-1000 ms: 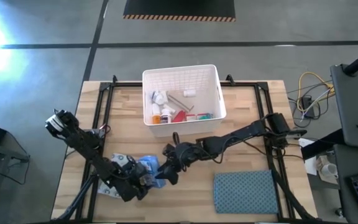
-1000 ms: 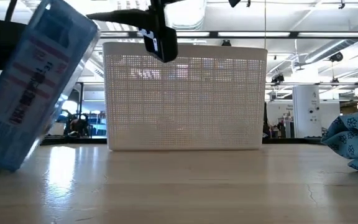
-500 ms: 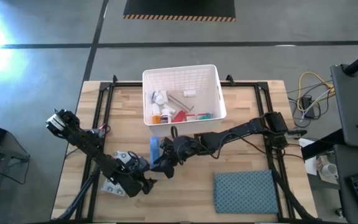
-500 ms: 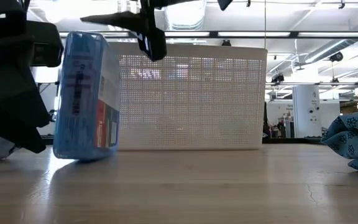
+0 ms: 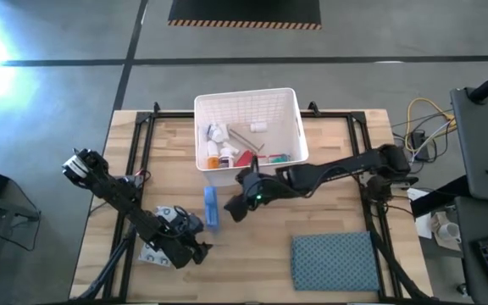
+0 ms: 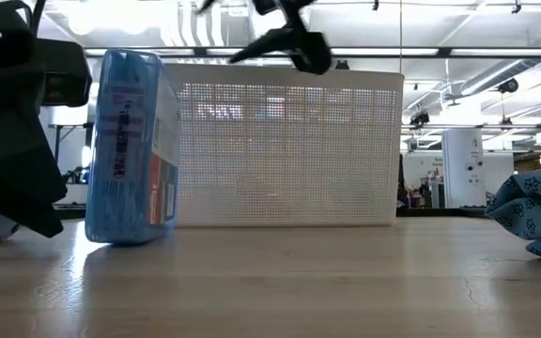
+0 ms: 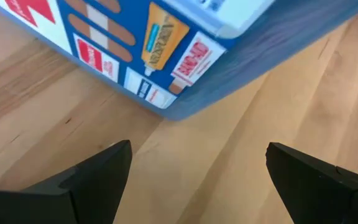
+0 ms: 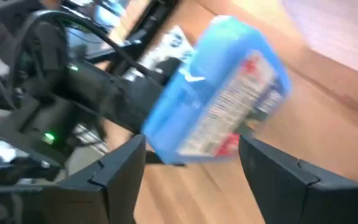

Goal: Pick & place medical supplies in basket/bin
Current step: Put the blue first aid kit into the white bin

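The blue first-aid box [image 5: 211,207] stands upright on a narrow side on the wooden table, just in front of the white basket [image 5: 288,103]. In the low view the box [image 6: 130,145] is left of the basket's wall [image 6: 280,150]. My right gripper [image 5: 234,207] hovers open just right of the box, raised above the table [image 6: 299,47]. My left gripper [image 5: 200,247] is open, low on the near side of the box [image 7: 166,50]. A white patterned packet [image 5: 152,254] lies under my left arm. Pill bottles [image 5: 217,134] and small packs [image 5: 244,158] lie in the basket.
A blue-grey textured cloth [image 5: 333,261] lies at the near right of the table and shows at the right edge of the low view [image 6: 538,211]. Black frame rails [image 5: 142,144] run along the table's sides. Bare wood lies between the box and the cloth.
The blue box, tilted between both grippers a second ago, has moved toward the far edge and now stands upright on its narrow side. My right gripper has drawn away from it, up and toward the right. My left gripper has barely moved.
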Tool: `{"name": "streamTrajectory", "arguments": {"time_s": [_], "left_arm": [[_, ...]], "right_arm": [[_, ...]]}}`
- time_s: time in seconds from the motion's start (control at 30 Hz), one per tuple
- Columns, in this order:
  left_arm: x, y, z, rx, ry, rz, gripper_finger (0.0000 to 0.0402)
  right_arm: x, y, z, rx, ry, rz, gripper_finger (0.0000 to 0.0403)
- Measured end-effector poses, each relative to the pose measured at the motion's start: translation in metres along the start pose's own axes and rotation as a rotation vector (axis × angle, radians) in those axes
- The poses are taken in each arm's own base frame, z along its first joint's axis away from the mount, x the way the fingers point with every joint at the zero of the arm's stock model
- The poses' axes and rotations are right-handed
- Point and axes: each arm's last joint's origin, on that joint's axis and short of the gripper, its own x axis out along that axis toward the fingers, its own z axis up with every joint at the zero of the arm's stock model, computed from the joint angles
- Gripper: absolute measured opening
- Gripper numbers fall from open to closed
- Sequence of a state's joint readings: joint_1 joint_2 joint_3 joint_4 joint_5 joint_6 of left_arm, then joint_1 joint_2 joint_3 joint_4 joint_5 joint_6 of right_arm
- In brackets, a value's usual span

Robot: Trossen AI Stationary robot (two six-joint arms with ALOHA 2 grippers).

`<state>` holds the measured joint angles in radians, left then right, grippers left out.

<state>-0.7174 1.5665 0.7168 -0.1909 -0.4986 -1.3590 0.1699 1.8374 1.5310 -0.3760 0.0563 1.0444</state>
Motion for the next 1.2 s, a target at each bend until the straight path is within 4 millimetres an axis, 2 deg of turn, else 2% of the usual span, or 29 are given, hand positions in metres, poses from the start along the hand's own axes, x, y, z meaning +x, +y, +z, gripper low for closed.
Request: {"name": "streamTrajectory", "arguments": {"time_s": [0.13, 0.3, 0.43, 0.57, 0.77, 0.97, 1.2], "left_arm": [[0.0, 0.0, 0.0, -0.006, -0.001, -0.01, 0.0349], [0.0, -0.003, 0.0, -0.019, -0.005, -0.034, 0.0349], [0.0, -0.005, 0.001, -0.031, -0.008, -0.052, 0.0349], [-0.001, -0.006, 0.001, -0.034, -0.013, -0.057, 0.0349], [-0.001, -0.006, 0.002, -0.035, -0.035, -0.056, 0.0349], [-0.001, -0.006, 0.002, -0.035, -0.046, -0.057, 0.0349], [-0.003, -0.006, -0.003, -0.01, -0.036, -0.057, 0.0349]], "right_arm": [[0.023, -0.002, 0.003, 0.03, -0.007, 0.014, 0.028], [0.052, -0.004, 0.006, 0.116, 0.1, -0.002, 0.0335], [0.055, 0.008, 0.016, 0.109, 0.107, -0.021, 0.0364], [0.049, 0.021, 0.032, 0.077, 0.101, -0.063, 0.0369], [0.066, 0.023, 0.047, 0.074, 0.144, -0.14, 0.037], [0.086, 0.023, 0.049, 0.088, 0.235, -0.163, 0.037], [0.09, 0.013, 0.05, 0.093, 0.298, -0.215, 0.0369]]}}
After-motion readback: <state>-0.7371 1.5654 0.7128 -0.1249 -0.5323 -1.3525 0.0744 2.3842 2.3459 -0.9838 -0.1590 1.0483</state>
